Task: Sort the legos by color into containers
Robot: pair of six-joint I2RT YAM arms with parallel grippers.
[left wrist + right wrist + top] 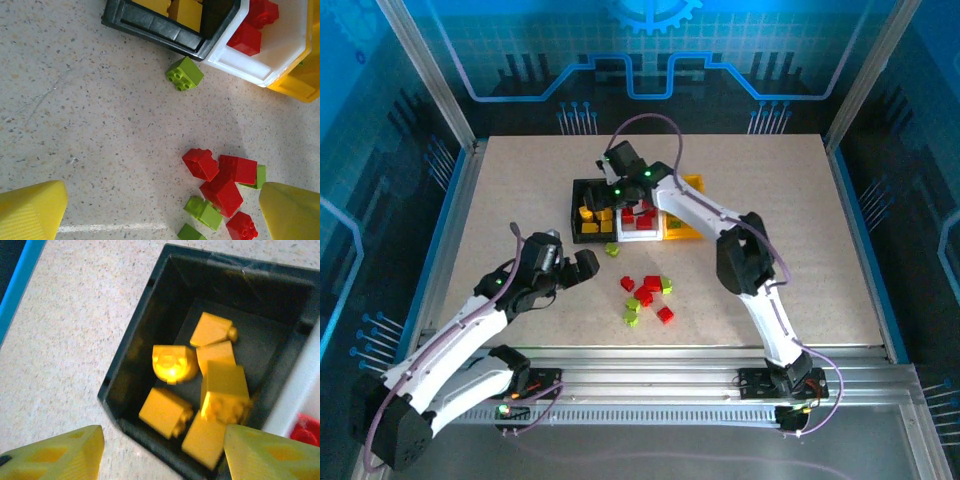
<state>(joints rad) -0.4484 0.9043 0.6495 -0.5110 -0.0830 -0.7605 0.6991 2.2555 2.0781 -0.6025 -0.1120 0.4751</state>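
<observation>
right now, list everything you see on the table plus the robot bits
table: one, speckled beige, under everything
black bin: one, black, left of row
white bin: one, white, middle
yellow bin: one, yellow, right end
yellow bricks: about six, yellow, in black bin
binned red bricks: several, red, in white bin
loose red bricks: four, red, table before bins
loose green bricks: four, lime, one by black bin, three among reds
left end effector: one, yellow, open, beside loose bricks
right end effector: one, yellow, open, above black bin
</observation>
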